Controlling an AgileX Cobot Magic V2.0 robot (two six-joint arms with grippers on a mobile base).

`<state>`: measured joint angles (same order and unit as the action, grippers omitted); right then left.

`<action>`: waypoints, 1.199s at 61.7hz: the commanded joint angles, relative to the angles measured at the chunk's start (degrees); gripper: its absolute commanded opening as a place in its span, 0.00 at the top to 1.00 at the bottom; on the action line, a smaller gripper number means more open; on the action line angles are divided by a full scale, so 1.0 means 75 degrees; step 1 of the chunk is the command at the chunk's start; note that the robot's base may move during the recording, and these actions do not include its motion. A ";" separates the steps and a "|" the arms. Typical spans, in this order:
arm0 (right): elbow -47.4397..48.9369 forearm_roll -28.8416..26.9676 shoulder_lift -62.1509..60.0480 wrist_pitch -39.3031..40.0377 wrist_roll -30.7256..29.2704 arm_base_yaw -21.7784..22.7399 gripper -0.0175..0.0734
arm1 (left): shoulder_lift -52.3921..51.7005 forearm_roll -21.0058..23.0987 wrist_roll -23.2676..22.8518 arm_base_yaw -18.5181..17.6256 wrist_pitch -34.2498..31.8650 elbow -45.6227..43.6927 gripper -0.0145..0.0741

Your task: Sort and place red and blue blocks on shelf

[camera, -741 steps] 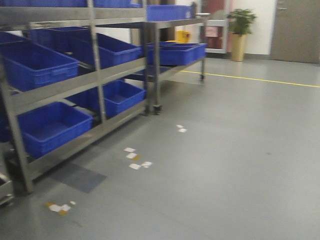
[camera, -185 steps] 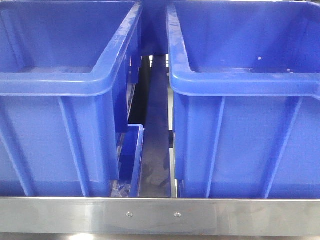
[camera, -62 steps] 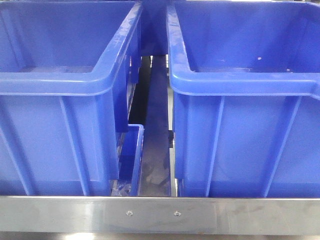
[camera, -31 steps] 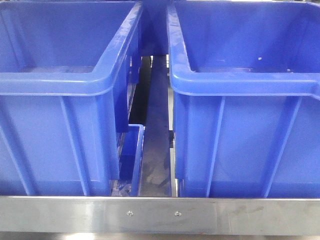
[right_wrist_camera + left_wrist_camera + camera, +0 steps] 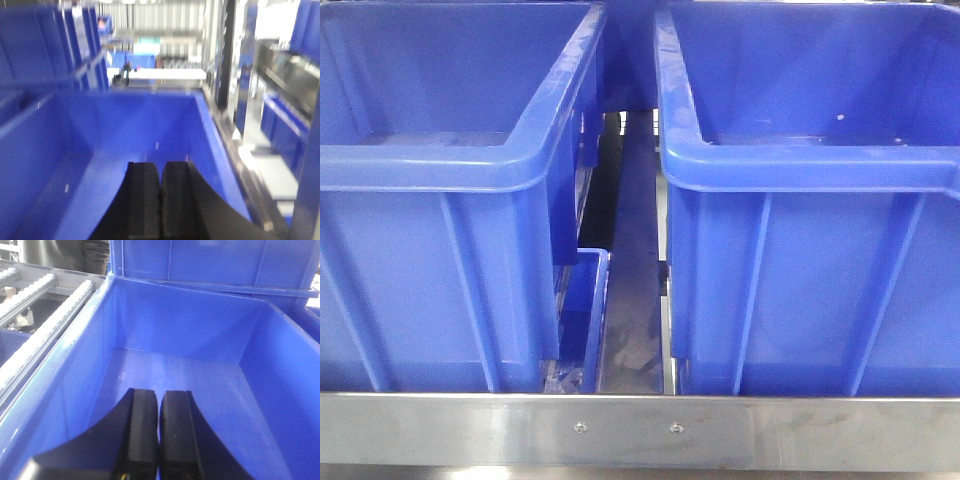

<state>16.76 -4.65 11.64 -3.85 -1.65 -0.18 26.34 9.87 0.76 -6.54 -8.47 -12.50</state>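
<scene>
Front view: two big blue bins side by side on the shelf point(image 5: 640, 432), its steel front rail with two screws running across the bottom of the picture. Left bin point(image 5: 450, 170) and right bin point(image 5: 800, 170) stood apart, with a narrow gap between them showing a steel strip and part of a lower bin.

Left wrist view: left gripper point(image 5: 159, 435) hung over the inside of a blue bin point(image 5: 200, 325), fingers pressed together, nothing between them. Bin floor ahead of it was bare. White roller tracks point(image 5: 45, 325) ran along the bin's left side.

Right wrist view, blurred: right gripper point(image 5: 160, 200) likewise pressed together and empty, poised over the inside of another blue bin point(image 5: 145, 115); that floor also looked bare.

Red block and blue block: not seen in any view. I could not tell which way they lay from either gripper, nor which arm was nearer.

Judgement: neither arm was carrying a block, so the coming move probably turned on finding the blocks somewhere outside these views.
</scene>
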 commanded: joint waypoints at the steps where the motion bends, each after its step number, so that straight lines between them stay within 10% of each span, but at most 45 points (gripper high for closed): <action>1: 0.0182 0.0086 -0.0283 -0.0226 -0.0052 0.0012 0.76 | 0.0017 0.0048 -0.0034 0.0005 -0.0699 -0.0234 0.70; 13: -0.0493 0.0073 -0.0834 -0.0594 -0.0045 0.0012 0.76 | 0.0017 0.0048 -0.0034 0.0005 -0.0699 -0.0234 0.70; 31: -0.2331 0.0073 -0.1791 0.1829 -0.0045 0.0020 0.76 | 0.0017 0.0048 -0.0034 0.0005 -0.0699 -0.0234 0.70; 74: -0.2293 0.0079 -0.1794 0.1476 -0.0008 0.0013 0.76 | 0.0017 0.0048 -0.0034 0.0005 -0.0699 -0.0234 0.70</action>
<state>-1.74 -4.65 -0.57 1.59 -1.65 -0.18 26.28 9.90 0.76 -6.54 -8.48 -12.50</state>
